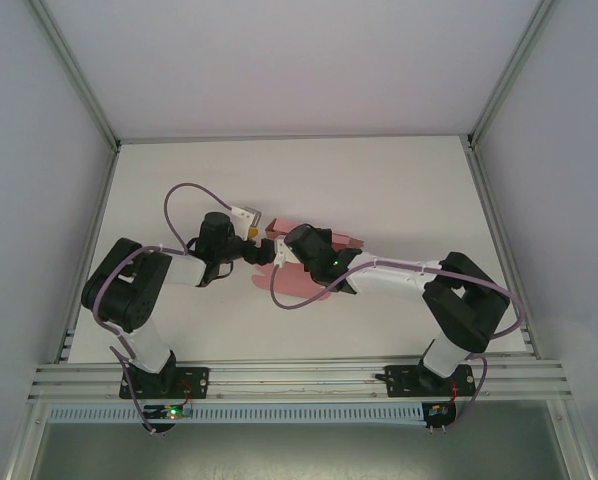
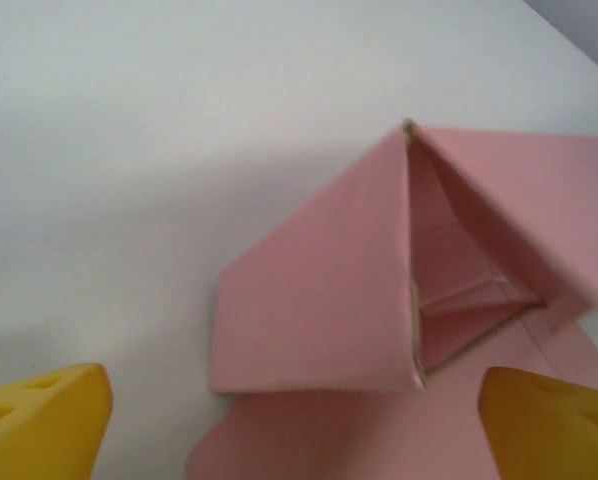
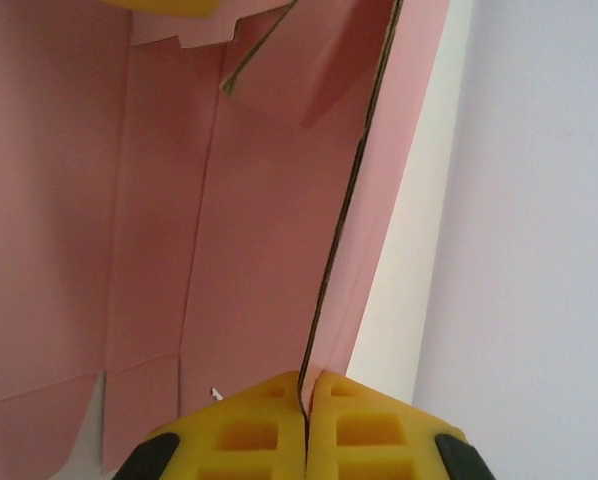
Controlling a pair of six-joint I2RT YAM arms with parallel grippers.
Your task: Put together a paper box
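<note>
The pink paper box [image 1: 301, 284] lies mid-table, partly folded, under both wrists. In the left wrist view one flap of the box [image 2: 319, 300] stands folded up like a tent, with the flat sheet below it. My left gripper [image 2: 294, 430] is open; its yellow fingertips [image 2: 49, 415] sit wide apart on either side of that flap, touching nothing. In the right wrist view my right gripper [image 3: 306, 390] is shut on the edge of an upright pink wall of the box [image 3: 229, 230], and the creased panels spread out to its left. From above, both grippers meet over the box.
The white table [image 1: 399, 180] runs out to metal frame rails [image 1: 89, 260] at both sides and a rail along the near edge. Purple cables loop off both arms near the box. Bare white table [image 2: 129, 150] lies beyond and left of the flap.
</note>
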